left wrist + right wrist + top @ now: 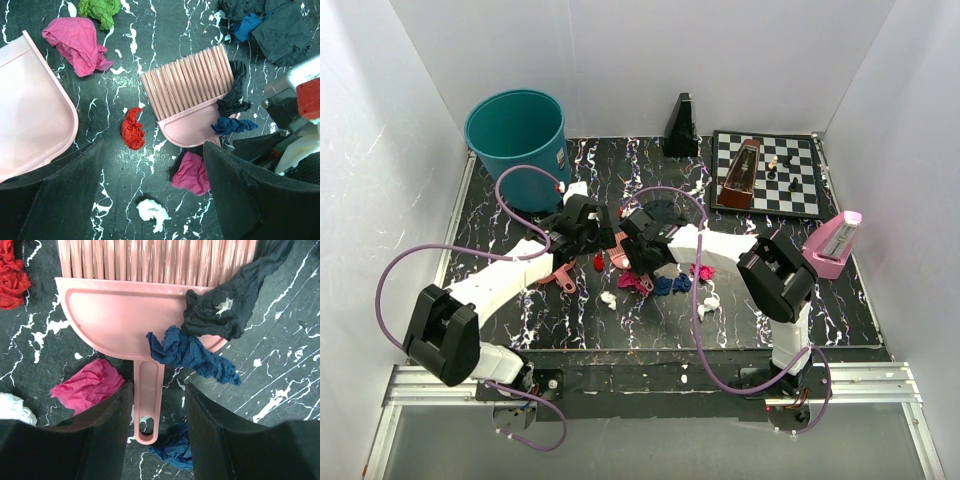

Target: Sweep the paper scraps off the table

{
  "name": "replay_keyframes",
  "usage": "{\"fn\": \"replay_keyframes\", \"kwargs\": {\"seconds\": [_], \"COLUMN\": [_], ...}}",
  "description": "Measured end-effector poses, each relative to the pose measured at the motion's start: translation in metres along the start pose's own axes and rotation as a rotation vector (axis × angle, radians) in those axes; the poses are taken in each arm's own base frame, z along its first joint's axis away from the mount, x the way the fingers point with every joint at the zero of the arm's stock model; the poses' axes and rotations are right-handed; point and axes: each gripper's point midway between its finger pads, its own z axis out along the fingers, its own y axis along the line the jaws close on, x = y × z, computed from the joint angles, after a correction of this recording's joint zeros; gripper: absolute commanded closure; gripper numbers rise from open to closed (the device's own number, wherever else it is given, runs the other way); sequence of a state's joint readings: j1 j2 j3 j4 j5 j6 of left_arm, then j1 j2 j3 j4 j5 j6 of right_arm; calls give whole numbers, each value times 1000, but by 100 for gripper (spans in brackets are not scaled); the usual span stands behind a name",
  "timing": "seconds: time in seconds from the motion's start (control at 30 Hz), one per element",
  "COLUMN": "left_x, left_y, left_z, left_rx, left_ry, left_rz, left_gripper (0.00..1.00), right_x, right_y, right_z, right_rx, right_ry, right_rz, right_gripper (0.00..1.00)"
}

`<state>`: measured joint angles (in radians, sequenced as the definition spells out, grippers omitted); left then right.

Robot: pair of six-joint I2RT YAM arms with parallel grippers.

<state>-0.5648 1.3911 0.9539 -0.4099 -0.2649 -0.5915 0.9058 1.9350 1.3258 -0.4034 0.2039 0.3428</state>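
Note:
Paper scraps lie mid-table (490, 215): red (598, 262), magenta (638, 284), dark blue (670, 284) and white (608, 299) wads. My left gripper (582, 228) is open and empty above a white wad (152, 210), with a red wad (132, 128) and a magenta wad (192, 172) close by. A pink dustpan (30, 110) lies to its left. My right gripper (157, 430) is open and straddles the handle of a pink brush (130, 315); the left finger is close against the handle, the right one apart. Dark blue (190, 352) and black (225, 305) scraps lie on the brush.
A teal bin (517, 135) stands at the back left. A black metronome (681, 127) stands at the back. A chessboard (790, 190) at the back right holds a brown metronome (742, 175) and small pieces (773, 165). A pink metronome (835, 243) stands at the right.

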Motion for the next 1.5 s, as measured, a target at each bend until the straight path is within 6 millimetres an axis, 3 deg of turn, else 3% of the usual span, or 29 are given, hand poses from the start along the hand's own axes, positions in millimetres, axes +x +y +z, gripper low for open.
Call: {"fn": "replay_keyframes", "kwargs": {"seconds": [0.4,0.57,0.73,0.87,1.0,1.13,1.27,1.4,1.5], "left_x": [0,1,4,8,9,-13,-33,-27,-9], "left_y": [1,0,-3,-3,-6,-12,-12,-8,-1], "left_z": [-5,-5,-5,-7,-21,-57,-89,-89,-75], "left_rx": [5,12,30,35,68,140,190,202,177], "left_ry": [-8,-3,13,33,50,-33,-134,-142,-92], "left_rz": [-5,-5,-2,2,-5,-45,-90,-81,-47], "left_gripper": [21,21,21,21,21,20,15,2,2], "right_x": [6,8,7,-12,-21,-22,-25,-20,-17], "right_y": [-8,-11,-10,5,18,29,28,26,26], "right_z": [3,0,-18,-41,-65,-83,-89,-86,-88], "right_rx": [54,59,41,-33,-125,-244,-315,-373,-414], "right_ry": [7,2,28,17,8,27,42,75,101], "right_rz": [43,31,-17,-36,-31,5,61,117,153], "right_gripper": [70,73,73,73,73,73,74,74,74]}}
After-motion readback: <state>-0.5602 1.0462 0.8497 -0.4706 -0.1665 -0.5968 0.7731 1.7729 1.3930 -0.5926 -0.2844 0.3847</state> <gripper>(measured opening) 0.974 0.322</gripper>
